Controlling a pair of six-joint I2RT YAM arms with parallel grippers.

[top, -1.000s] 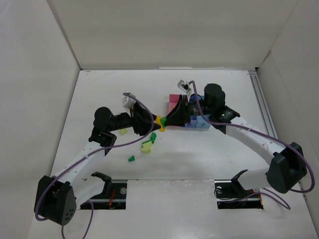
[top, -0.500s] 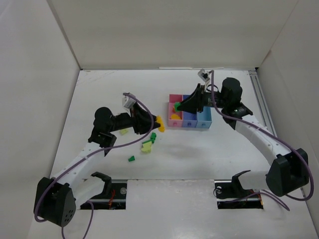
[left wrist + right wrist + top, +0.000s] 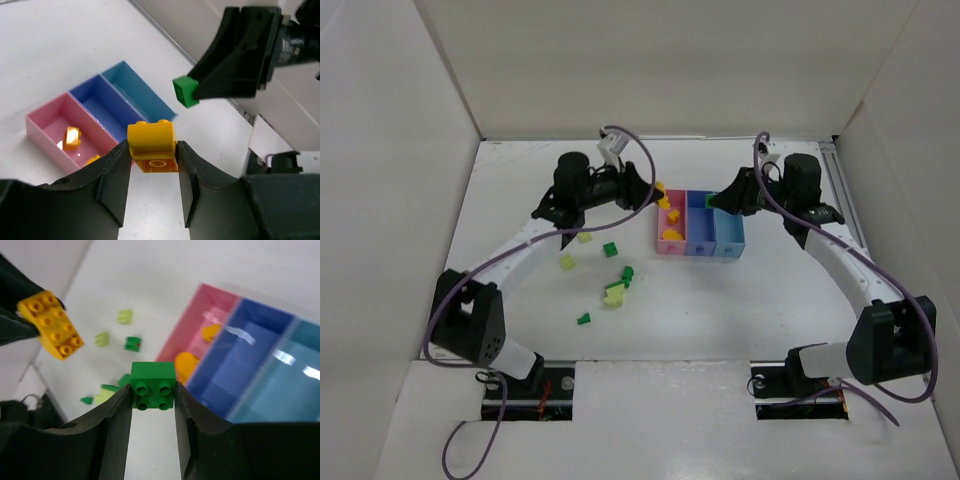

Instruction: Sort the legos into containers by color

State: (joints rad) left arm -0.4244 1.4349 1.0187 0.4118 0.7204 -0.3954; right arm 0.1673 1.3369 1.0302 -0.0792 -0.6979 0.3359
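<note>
Centring each brick before we let go is the point now. Our left gripper (image 3: 152,161) is closed on an orange brick (image 3: 151,141), aloft beside the pink bin (image 3: 52,124), where orange pieces (image 3: 72,137) lie. Our right gripper (image 3: 153,405) pinches a green brick (image 3: 153,377) aloft near the medium blue bin (image 3: 235,337), which looks empty. We should carry each over its compartment, lower inside the walls, then ease the jaws apart

White table (image 3: 770,300), plain white walls (image 3: 650,60), even light
</note>
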